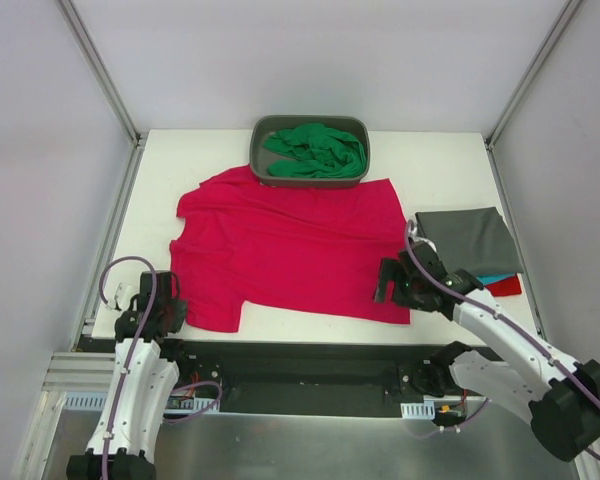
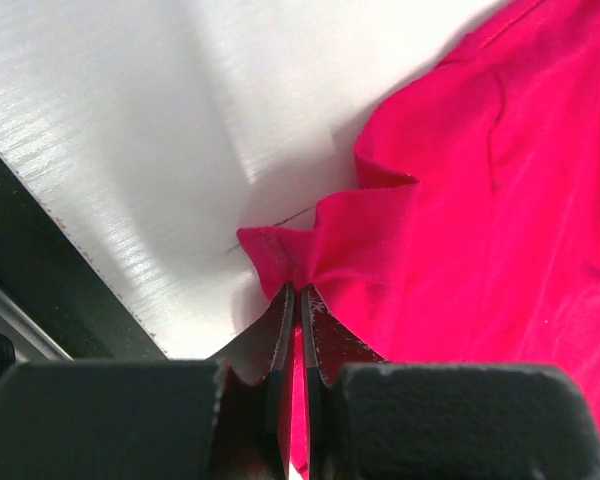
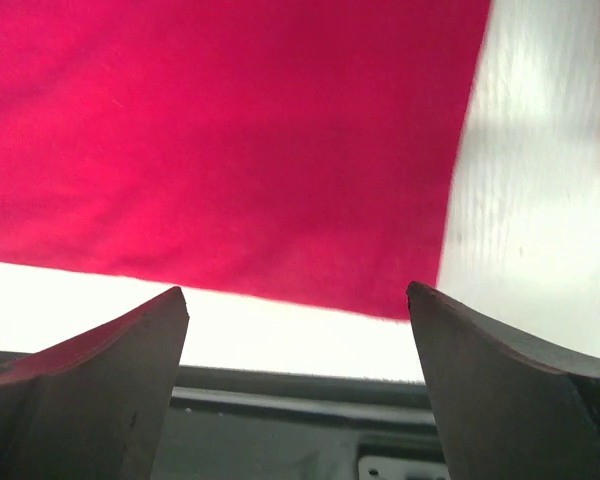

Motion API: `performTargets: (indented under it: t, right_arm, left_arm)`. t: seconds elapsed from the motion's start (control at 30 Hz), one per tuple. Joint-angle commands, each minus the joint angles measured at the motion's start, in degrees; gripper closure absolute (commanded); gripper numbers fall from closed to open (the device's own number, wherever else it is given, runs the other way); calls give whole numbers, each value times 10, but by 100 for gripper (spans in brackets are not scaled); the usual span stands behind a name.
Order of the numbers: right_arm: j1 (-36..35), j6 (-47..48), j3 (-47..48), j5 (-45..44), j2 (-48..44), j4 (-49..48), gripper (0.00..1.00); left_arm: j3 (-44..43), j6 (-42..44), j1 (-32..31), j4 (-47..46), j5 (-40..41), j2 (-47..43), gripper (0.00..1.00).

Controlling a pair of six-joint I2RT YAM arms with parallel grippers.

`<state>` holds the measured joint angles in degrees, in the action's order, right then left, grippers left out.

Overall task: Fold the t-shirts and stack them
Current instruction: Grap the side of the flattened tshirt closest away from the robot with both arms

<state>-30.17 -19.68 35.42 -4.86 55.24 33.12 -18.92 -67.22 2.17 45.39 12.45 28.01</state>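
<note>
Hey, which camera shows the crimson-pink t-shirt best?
The top external view: the crimson-pink t-shirt lies spread there, almost all of it visible. The left wrist view shows only an edge pinched in the shut left gripper; the right wrist view shows just a near corner ahead of the open right gripper.

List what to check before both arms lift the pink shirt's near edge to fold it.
1. Left gripper shut on the crimson-pink shirt at its near-left corner: ok.
2. Right gripper clamped on the near-right corner: not ok; the jaws are open, with the hem just ahead of them.
3. Shirt lying spread out: ok, with slight wrinkles.
4. Far edge free of the tub: cannot tell; it lies against the tub's near wall.
5. Dark grey shirt apart from the pink one: ok.
</note>
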Motion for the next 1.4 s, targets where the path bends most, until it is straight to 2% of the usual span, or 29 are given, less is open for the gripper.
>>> performTargets:
  t: [0.0,0.07,0.13,0.33,0.47,0.63,1.0,1.23,1.37]
  right_arm:
    - [-37,-89,-40,-80,-59,118,8]
    - [-37,-105,-62,-94,-82,118,11]
    - [-37,-114,-73,-96,-83,108,19]
    - [-37,-109,-64,-96,6,73,46]
    - [-37,-106,-63,-82,45,60,54]
    - [-37,-105,-66,-92,37,69,62]
    - [-31,-80,-61,-81,87,28,62]
    - [-23,-60,-55,-76,105,20,80]
    - [-22,-36,-47,-74,90,13,99]
  left_arm:
    - [-6,29,-5,-4,6,-29,100]
    - [-5,29,-5,-6,4,-34,100]
    - [-9,39,-6,-10,6,-35,100]
    - [-18,58,-5,-10,1,-55,100]
    - [-19,60,-6,-10,-5,-79,100]
    - [-25,59,-4,-9,-4,-72,100]
    - [-31,58,-4,-11,6,-67,100]
    - [-34,58,-5,-14,12,-58,100]
    - [-45,71,-5,-23,9,-57,100]
